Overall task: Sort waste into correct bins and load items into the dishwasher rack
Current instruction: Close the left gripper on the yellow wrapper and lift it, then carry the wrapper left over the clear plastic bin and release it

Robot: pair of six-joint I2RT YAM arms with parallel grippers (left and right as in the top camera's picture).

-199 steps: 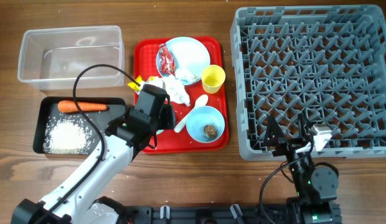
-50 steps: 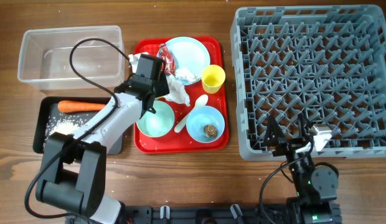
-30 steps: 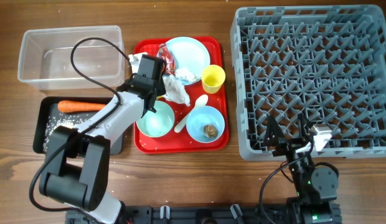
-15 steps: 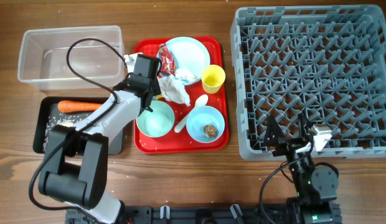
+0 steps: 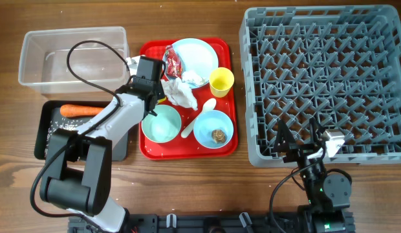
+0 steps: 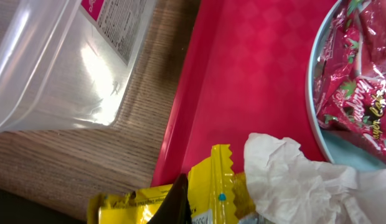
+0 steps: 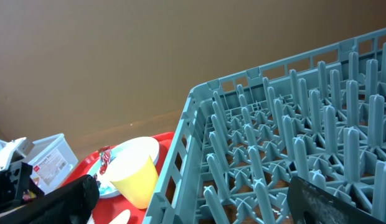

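My left fingers [image 6: 178,200] clench the crinkled yellow wrapper [image 6: 213,184] beside a white tissue [image 6: 292,180] on the red tray [image 6: 243,81]. My right fingers [image 7: 317,199] stand released. The black tray [image 5: 40,139] holds carrot [image 5: 84,110] and rice [image 5: 56,133].

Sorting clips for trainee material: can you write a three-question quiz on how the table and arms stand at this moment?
1. True or false: the carrot lies in the black tray.
2. What sits inside the light-blue bowl? A) rice B) a small brown lump C) a crumpled tissue
3. Which pincer is shut, and on what?

Key: 1 true. 2 B. 3 the left pincer, on the yellow wrapper at the red tray's left edge; the other one stands open.
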